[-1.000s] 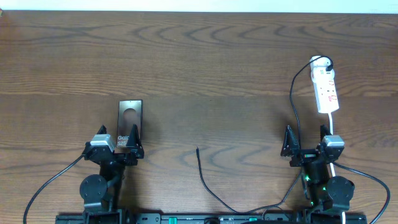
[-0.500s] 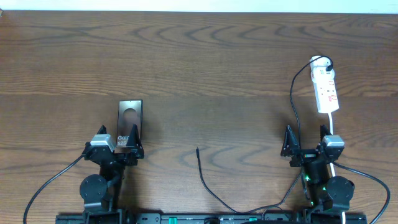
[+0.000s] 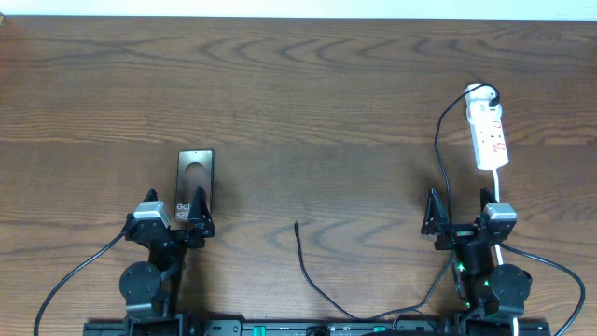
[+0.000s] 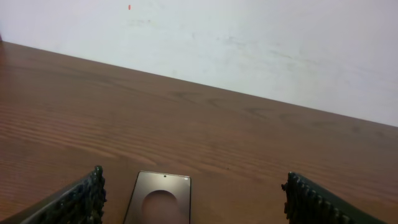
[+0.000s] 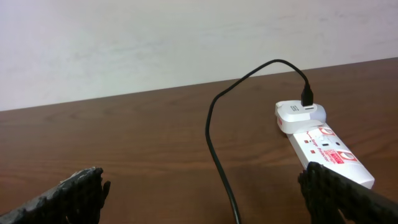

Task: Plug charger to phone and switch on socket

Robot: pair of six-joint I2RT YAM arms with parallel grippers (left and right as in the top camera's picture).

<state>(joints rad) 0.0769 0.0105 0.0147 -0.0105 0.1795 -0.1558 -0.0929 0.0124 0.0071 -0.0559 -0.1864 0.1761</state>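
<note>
The phone (image 3: 194,179) lies flat on the table, screen up with a round ring mark, just ahead of my left gripper (image 3: 175,207), which is open and empty. In the left wrist view the phone (image 4: 158,199) lies between the spread fingers, nearer the left one. The white socket strip (image 3: 489,131) lies at the far right. The black charger cable (image 3: 308,275) is plugged into the strip's far end (image 3: 490,93), runs down past my open, empty right gripper (image 3: 458,207) and ends in a free tip (image 3: 297,222) at mid-table. The cable (image 5: 214,137) and strip (image 5: 326,152) also show in the right wrist view.
The strip's white cord (image 3: 501,191) runs back toward the right arm's base. A white adapter (image 5: 298,115) sits at the strip's far end with the black plug (image 5: 306,99) in it. The wooden table (image 3: 317,103) ends at a white wall at the back.
</note>
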